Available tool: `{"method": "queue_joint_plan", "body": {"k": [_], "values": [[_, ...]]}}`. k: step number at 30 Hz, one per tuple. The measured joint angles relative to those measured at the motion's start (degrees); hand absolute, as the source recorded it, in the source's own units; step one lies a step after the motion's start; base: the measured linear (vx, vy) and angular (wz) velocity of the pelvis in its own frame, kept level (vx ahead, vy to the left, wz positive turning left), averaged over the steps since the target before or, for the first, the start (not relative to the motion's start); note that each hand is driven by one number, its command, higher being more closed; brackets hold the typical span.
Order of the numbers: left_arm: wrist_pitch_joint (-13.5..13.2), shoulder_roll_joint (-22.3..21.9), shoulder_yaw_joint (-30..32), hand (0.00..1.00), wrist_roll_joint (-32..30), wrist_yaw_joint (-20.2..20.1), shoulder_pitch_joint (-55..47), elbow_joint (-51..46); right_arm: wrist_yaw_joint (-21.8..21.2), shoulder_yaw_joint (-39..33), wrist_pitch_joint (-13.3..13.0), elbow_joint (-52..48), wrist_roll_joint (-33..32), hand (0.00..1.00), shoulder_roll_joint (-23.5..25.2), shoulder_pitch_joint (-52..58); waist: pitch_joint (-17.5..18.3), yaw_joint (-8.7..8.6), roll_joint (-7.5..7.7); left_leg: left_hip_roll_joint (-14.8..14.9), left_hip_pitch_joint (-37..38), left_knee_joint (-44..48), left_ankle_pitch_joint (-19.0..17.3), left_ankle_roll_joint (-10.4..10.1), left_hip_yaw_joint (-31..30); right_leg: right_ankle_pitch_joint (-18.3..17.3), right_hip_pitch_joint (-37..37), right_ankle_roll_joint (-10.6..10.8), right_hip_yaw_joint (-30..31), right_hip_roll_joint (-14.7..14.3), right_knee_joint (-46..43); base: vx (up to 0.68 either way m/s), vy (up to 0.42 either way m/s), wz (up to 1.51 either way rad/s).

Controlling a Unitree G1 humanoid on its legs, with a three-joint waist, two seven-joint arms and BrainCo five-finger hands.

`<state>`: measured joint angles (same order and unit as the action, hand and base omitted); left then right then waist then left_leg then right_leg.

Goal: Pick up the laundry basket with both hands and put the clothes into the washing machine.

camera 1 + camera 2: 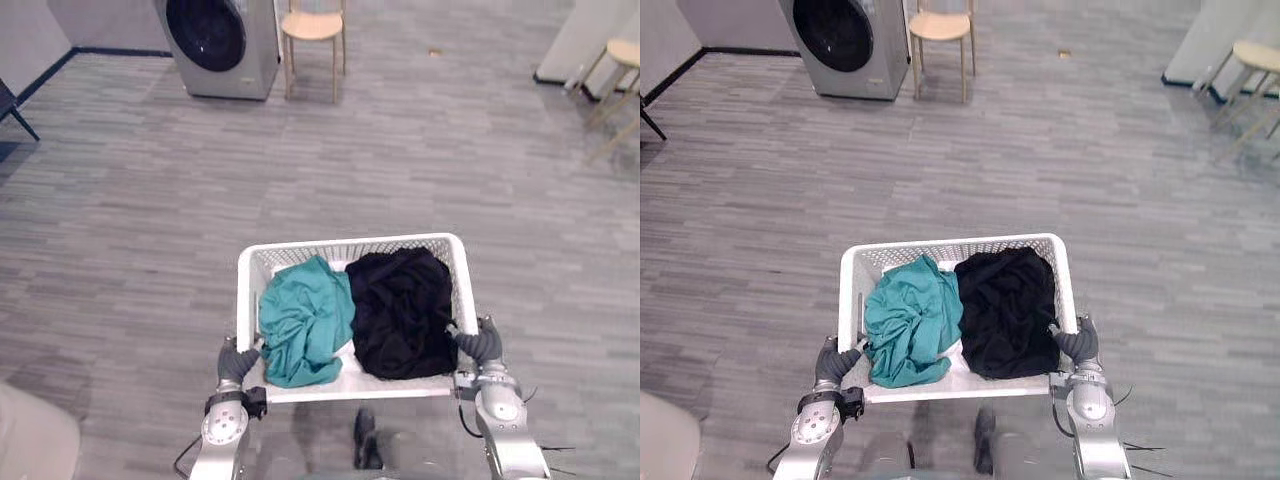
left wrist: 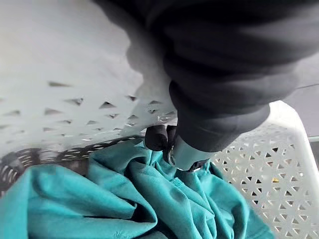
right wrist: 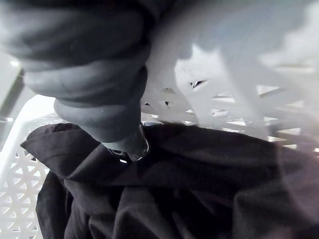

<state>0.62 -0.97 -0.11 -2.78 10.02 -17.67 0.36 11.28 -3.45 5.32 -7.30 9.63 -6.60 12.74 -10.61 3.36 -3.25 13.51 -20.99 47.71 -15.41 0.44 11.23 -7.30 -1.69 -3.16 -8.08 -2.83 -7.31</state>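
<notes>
At lower centre: basket gripped at both sides

Low in the middle of the frame, the white laundry basket point(image 1: 350, 243) is held by its side rims. The left hand point(image 1: 238, 362) is curled over the left rim and the right hand point(image 1: 482, 343) over the right. A teal garment point(image 1: 303, 320) and a black garment point(image 1: 402, 310) are piled inside it, side by side. The washing machine point(image 1: 220, 40) is seen at upper left, beside a wooden chair point(image 1: 312, 25).

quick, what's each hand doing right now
Left hand: closed on the laundry basket rim.
Right hand: closed on the laundry basket rim.
</notes>
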Motion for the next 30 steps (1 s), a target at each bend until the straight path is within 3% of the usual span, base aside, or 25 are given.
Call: {"method": "queue_joint_plan", "body": {"k": [1,2,4,5,6,8,9,10,12,13,15,17,18,20,21,22,23,24,25,26,28,30], "values": [[0.02,-0.09,-0.13,1.00,-0.01,-0.09,-0.11,-0.01,0.02,-0.04,-0.01,0.02,0.00,1.00,-0.25,0.03,-0.04,0.58,0.05,-1.14,-0.60,-5.61,0.26,-0.41,-0.13,-0.84,-0.96,0.40,0.35,0.53,0.16,0.56,0.147,-0.16],[0.14,-0.30,-0.25,1.00,-0.05,-0.21,-0.82,-0.01,-0.02,0.10,0.01,0.81,0.03,1.00,-0.93,-0.07,-0.17,0.77,0.31,-3.90,-1.16,-19.99,3.30,-3.91,-0.69,-2.95,-4.10,2.08,0.91,1.92,1.34,0.46,0.147,-0.09],[0.38,-0.50,-0.23,1.00,-0.11,-0.28,-1.71,0.01,0.06,0.24,0.00,3.24,0.14,1.00,-1.12,-0.42,0.14,1.16,0.63,-5.93,0.46,-24.39,11.66,-2.54,-0.20,-4.78,-6.82,4.05,2.19,3.46,2.55,0.53,0.212,-0.20],[0.53,-0.37,-0.17,1.00,-0.12,-0.12,-1.67,-0.01,0.11,0.20,0.05,5.10,0.18,1.00,-0.58,-1.04,0.70,1.27,1.46,-7.78,1.07,-23.57,11.50,1.05,0.27,-5.53,-8.05,5.32,2.69,5.15,2.83,0.65,0.254,-0.15],[0.73,-0.31,0.28,1.00,-0.19,-0.17,-1.37,-0.03,-0.01,0.23,0.09,6.81,0.22,1.00,-0.76,-1.91,0.94,0.66,1.48,-7.83,0.06,-19.77,8.73,5.19,0.68,-4.95,-8.14,6.39,3.07,5.95,1.37,0.69,0.261,-0.12],[1.33,0.59,0.21,1.00,-0.24,-0.22,-1.35,0.32,-0.14,0.42,0.09,9.11,0.50,1.00,-0.10,-2.87,0.86,0.94,2.35,-8.13,1.64,-17.37,4.24,6.23,2.37,-6.39,-3.20,8.77,4.45,7.40,-12.04,0.76,0.298,-0.26],[1.42,1.63,-0.08,1.00,-0.21,-0.24,-1.32,0.91,-0.34,0.28,0.09,9.78,1.32,1.00,0.67,-3.00,0.23,0.41,3.16,-9.28,5.13,-18.23,1.65,6.22,3.29,-5.30,3.52,14.26,5.25,9.70,-29.24,0.57,0.210,-0.20],[1.65,2.69,-0.51,1.00,-0.25,-0.25,-1.13,1.59,-0.33,0.22,0.09,11.07,1.53,1.00,1.21,-2.85,-0.06,-0.34,3.70,-10.50,8.63,-19.23,0.17,6.41,3.27,-4.65,7.48,15.41,5.01,11.95,-41.27,0.44,0.133,-0.01],[2.31,4.36,-1.87,1.00,-0.47,-0.05,-1.49,2.15,-0.33,0.30,0.17,12.66,1.58,1.00,1.98,-1.50,-0.15,-1.65,3.49,-11.23,17.77,-23.31,-1.79,6.76,3.22,-6.74,12.85,11.06,2.86,13.10,-52.33,0.62,0.065,0.07],[2.32,4.88,-2.03,1.00,-0.79,-0.02,-1.34,2.07,-0.32,0.62,0.08,12.59,1.54,1.00,2.09,-1.38,0.34,-2.47,3.13,-11.21,21.13,-26.60,-1.81,6.78,2.84,-7.97,16.47,8.90,0.09,12.98,-49.77,0.66,0.031,0.07],[2.31,5.62,-2.50,1.00,-0.79,-0.05,0.55,2.21,-0.27,-0.15,-0.29,11.96,1.48,1.00,2.29,-1.68,0.54,-3.09,2.98,-11.22,24.30,-30.28,-2.47,6.04,1.50,-8.60,21.59,7.20,-3.55,12.74,-39.10,0.50,-0.038,0.31],[2.23,6.63,-3.92,1.00,-0.86,-0.05,3.44,3.74,-0.13,-1.27,-0.35,11.89,0.64,1.00,2.28,-1.61,0.52,-4.17,3.08,-11.18,26.61,-33.15,-3.03,5.01,-0.42,-3.37,24.04,7.21,-4.49,11.87,-19.55,0.50,-0.107,0.55],[2.14,7.08,-4.62,1.00,-1.52,-0.10,4.75,5.30,0.04,-1.93,-0.29,11.90,0.06,1.00,2.27,-1.53,0.50,-4.67,3.84,-11.77,29.34,-35.71,-3.35,3.44,-1.63,2.19,24.27,8.07,-4.40,12.08,-7.66,0.44,-0.133,0.55],[2.22,7.11,-5.40,1.00,-2.53,-0.05,4.88,7.31,0.04,-2.34,-0.12,11.91,0.11,1.00,2.22,-0.01,0.93,-5.54,4.83,-11.43,34.02,-37.31,-5.56,0.23,-3.86,6.29,24.18,8.12,-1.59,11.74,-3.68,0.60,-0.246,0.73],[2.24,6.67,-6.01,1.00,-2.72,-0.07,4.69,8.13,-0.06,-2.36,-0.09,11.91,0.09,1.00,1.75,1.39,1.38,-6.11,3.37,-9.28,35.56,-35.22,-7.88,-1.22,-5.84,9.15,25.07,7.30,0.60,9.54,-10.63,0.63,-0.281,0.78],[2.25,6.39,-6.33,1.00,-3.15,-0.15,4.65,8.44,-0.06,-2.58,0.05,11.92,0.03,1.00,1.75,1.89,1.67,-6.12,2.89,-7.89,35.15,-32.17,-8.28,-1.91,-6.54,9.12,25.38,6.72,0.45,8.76,-13.91,0.79,-0.362,0.60],[2.24,5.45,-6.59,1.00,-3.51,-0.34,4.23,8.73,-0.29,-3.04,0.08,11.91,-0.20,1.00,1.17,2.24,1.92,-5.87,1.04,-3.77,31.63,-20.10,-7.54,-3.01,-6.91,4.94,24.38,3.65,-1.43,6.85,-17.97,0.65,-0.299,0.22],[2.23,5.07,-6.53,1.00,-3.41,-0.36,3.99,8.72,-0.25,-3.05,0.08,11.87,-0.30,1.00,0.87,2.01,1.85,-5.63,0.37,-2.02,29.37,-14.26,-5.66,-4.11,-6.87,4.01,23.46,2.97,-1.90,5.56,-18.54,0.64,-0.310,0.02],[2.24,4.43,-6.00,1.00,-3.29,-0.35,3.52,8.72,-0.25,-2.57,0.18,11.60,-0.44,1.00,0.56,1.61,1.71,-5.38,-0.21,0.48,26.04,-5.44,-1.18,-4.53,-6.68,2.45,21.46,1.93,-2.12,3.89,-18.59,0.49,-0.222,-0.17],[2.25,4.17,-5.44,1.00,-2.86,-0.35,2.95,8.70,-0.27,-1.96,0.20,11.39,-0.53,1.00,0.03,1.33,1.73,-4.68,-0.37,2.13,23.08,1.53,-1.48,-5.13,-6.26,1.38,19.03,1.01,-2.22,2.58,-17.96,0.61,-0.243,-0.22],[1.73,3.81,-5.43,1.00,-2.20,-0.64,2.94,8.62,-0.19,-2.21,0.21,9.36,-0.64,1.00,-0.10,1.39,1.61,-3.77,0.21,1.53,16.39,6.84,-2.78,-3.62,-5.90,0.24,12.37,-0.21,-1.67,1.44,-13.10,0.63,-0.209,-0.12],[1.20,3.46,-5.01,1.00,-1.75,-1.29,2.96,7.58,-0.18,-2.27,0.19,6.46,-0.86,1.00,-0.56,1.18,1.55,-2.97,0.30,-0.62,9.04,5.06,-4.33,-1.00,-3.83,-1.32,6.74,-0.51,-0.50,1.36,-7.91,0.50,-0.094,-0.09]]}}
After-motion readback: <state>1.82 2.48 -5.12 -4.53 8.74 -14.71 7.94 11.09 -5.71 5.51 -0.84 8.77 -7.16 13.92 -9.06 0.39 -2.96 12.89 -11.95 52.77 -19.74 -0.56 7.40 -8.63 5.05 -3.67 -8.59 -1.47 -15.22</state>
